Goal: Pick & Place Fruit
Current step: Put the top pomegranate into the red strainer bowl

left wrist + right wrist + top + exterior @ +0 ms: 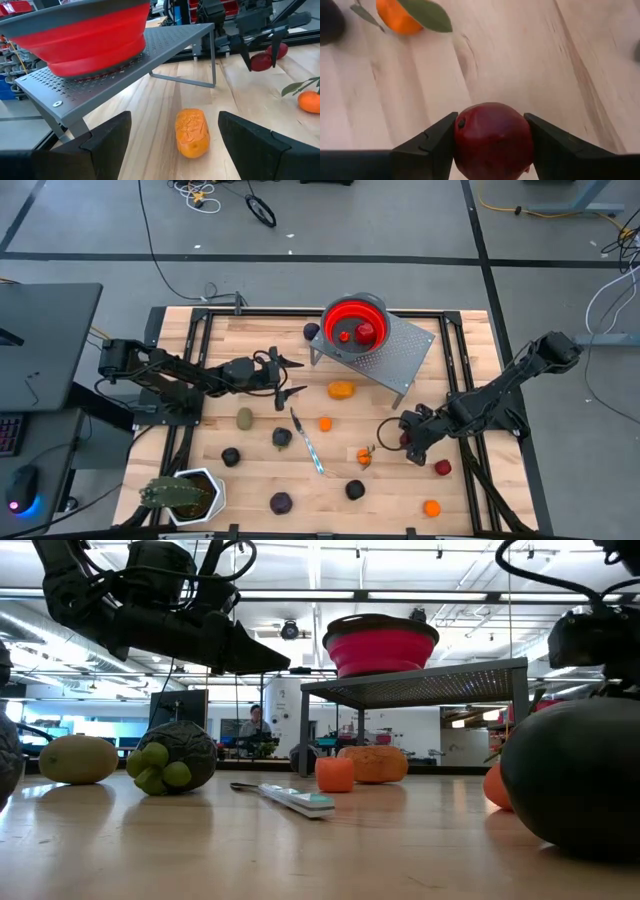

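The wooden bench point(260, 480) carries everything, with a grey perforated metal rack point(395, 352) standing at its far middle. On the rack sits a red bowl point(352, 315) with two red fruits point(366, 332) inside it.

The left arm reaches in low from the left edge, stretched nearly level above the bench. Its left gripper point(285, 378) hovers with fingers spread apart and empty, pointed toward the rack; in the left wrist view an oblong orange fruit point(192, 131) lies on the wood just ahead, between the two fingers point(107, 135) but not touched by them.

The right arm comes down from the right edge, bent at the elbow, with its wrist dipped toward the bench. The right gripper point(492, 137) has its fingers against both sides of a dark red fruit point(492, 140), which is held just off the bench surface. Just beyond it lies a small orange with green leaves point(400, 17).

Other fruit is scattered over the near half of the bench: an olive green one point(245, 418), dark purple ones point(281, 503), a small orange point(431, 508), and a red one point(442, 468). A thin knife point(306, 442) lies near the middle, and a spiky plant in a white pot point(182, 496) stands at the near left corner.
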`<act>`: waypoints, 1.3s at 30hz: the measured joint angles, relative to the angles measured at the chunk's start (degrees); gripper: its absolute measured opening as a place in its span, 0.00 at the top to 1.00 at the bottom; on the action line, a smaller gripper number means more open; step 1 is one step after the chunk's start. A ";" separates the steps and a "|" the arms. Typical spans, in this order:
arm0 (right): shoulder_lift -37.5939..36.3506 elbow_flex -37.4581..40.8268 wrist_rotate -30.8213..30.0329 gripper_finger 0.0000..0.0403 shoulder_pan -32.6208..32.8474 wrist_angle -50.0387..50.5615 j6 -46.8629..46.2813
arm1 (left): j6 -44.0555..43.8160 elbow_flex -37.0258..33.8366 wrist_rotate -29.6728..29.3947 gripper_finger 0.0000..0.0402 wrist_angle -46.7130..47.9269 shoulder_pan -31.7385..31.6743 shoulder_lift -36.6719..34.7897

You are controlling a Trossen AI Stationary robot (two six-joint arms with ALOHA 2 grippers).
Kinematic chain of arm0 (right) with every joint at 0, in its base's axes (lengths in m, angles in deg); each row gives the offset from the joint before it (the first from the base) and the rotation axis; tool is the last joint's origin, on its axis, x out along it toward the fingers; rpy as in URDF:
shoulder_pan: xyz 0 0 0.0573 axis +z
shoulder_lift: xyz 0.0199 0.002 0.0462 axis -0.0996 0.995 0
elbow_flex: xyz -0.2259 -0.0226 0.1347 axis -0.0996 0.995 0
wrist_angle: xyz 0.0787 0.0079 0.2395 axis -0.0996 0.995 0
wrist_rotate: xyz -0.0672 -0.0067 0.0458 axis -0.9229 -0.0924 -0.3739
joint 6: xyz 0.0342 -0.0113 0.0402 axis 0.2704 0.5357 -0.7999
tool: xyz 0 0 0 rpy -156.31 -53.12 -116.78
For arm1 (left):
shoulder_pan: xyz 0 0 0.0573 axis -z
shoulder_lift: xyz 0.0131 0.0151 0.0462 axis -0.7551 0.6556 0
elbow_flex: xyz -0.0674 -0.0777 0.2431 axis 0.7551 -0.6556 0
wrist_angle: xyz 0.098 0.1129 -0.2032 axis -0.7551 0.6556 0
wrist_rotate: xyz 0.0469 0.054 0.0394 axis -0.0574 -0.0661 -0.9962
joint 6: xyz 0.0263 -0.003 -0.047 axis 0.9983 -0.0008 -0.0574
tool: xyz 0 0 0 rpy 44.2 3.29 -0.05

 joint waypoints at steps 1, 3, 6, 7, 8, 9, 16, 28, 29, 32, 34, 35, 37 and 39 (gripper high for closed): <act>0.00 -0.70 -0.09 0.46 -0.31 -0.10 0.43 | 0.00 0.00 0.00 0.24 0.00 0.00 0.00; -0.20 -2.37 -0.89 0.46 -0.80 -1.32 2.20 | 0.00 0.00 0.00 0.24 0.00 0.00 0.00; -0.93 -5.30 -3.16 0.46 -1.39 -6.14 9.14 | 0.00 0.00 -0.01 0.24 0.00 0.00 0.00; -1.39 -6.45 -4.01 0.46 -1.59 -8.24 12.18 | 0.00 0.00 0.00 0.24 0.00 0.00 0.00; -1.78 -7.57 -5.20 0.46 -1.86 -10.52 15.39 | 0.00 0.00 -0.01 0.24 0.00 0.00 0.00; -2.20 -8.68 -6.88 0.46 -2.07 -12.54 18.70 | 0.00 0.00 -0.02 0.24 0.00 0.00 0.00; -4.19 -15.12 -32.71 0.46 -4.94 -24.13 41.03 | 0.00 0.00 -0.02 0.24 0.00 0.00 0.00; -3.98 -15.84 -31.65 0.46 -27.26 -46.87 60.03 | 0.00 0.00 -0.02 0.24 0.00 0.00 0.00; -3.83 -15.84 -29.99 0.46 -29.32 -47.21 59.55 | -0.01 0.00 -0.02 0.24 0.00 0.00 0.00; -2.75 -15.81 -24.55 0.46 -34.85 -47.99 58.09 | 0.00 0.00 -0.02 0.24 0.00 0.00 0.00; -1.72 -15.81 -20.18 0.46 -37.94 -49.89 57.39 | -0.02 0.00 -0.02 0.24 0.00 0.00 0.00; -1.24 -15.81 -18.32 0.46 -39.31 -50.86 57.13 | 0.00 0.00 -0.02 0.24 0.00 0.00 0.00; 0.04 -15.81 -15.09 0.45 -41.82 -52.13 56.39 | -0.01 0.00 -0.02 0.24 0.00 0.00 0.00; 1.23 -15.81 -13.48 0.44 -43.81 -52.59 55.91 | 0.00 0.00 -0.02 0.24 0.00 0.00 0.00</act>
